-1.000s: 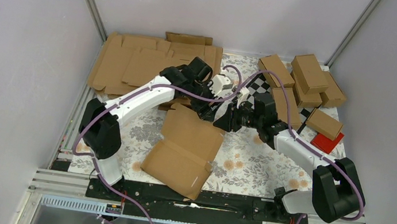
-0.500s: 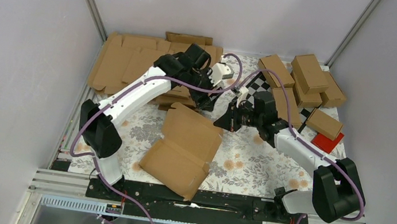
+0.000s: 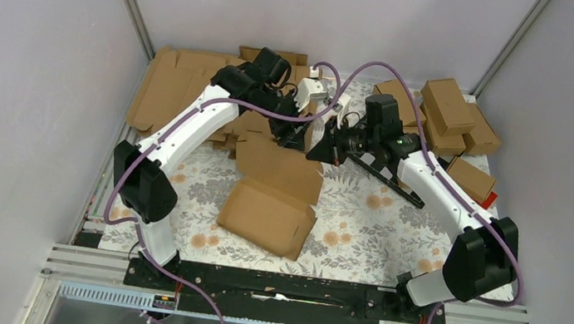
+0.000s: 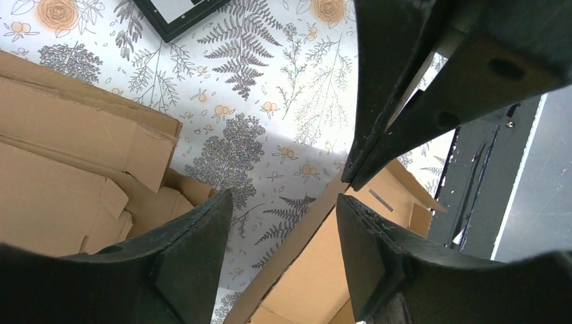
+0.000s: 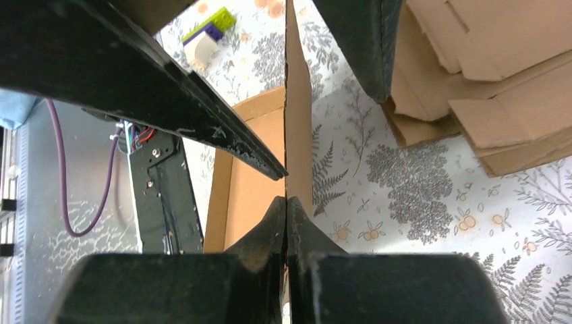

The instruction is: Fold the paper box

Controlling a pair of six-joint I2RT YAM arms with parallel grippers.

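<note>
The paper box (image 3: 265, 209) is a brown die-cut piece lying half folded mid-table, with its rear panel raised. My right gripper (image 3: 321, 147) is shut on that panel's top edge; in the right wrist view the thin cardboard (image 5: 297, 128) runs edge-on into the closed fingertips (image 5: 286, 209). My left gripper (image 3: 292, 133) stands open just to the left. In the left wrist view the same cardboard edge (image 4: 303, 236) passes between its spread fingers (image 4: 283, 223) without touching either. The right gripper's fingers (image 4: 405, 101) show there at the upper right.
A pile of flat brown blanks (image 3: 184, 90) lies at the back left, close under the left arm. Several folded cartons (image 3: 450, 108) and a red piece (image 3: 476, 205) sit at the back right. A black-framed board (image 3: 389, 177) lies under the right forearm. Toy bricks (image 5: 209, 30) lie near the front rail.
Both grippers have moved toward the back. The right gripper has shut on the panel's edge and raised it. The box has drawn in and shifted slightly right.
</note>
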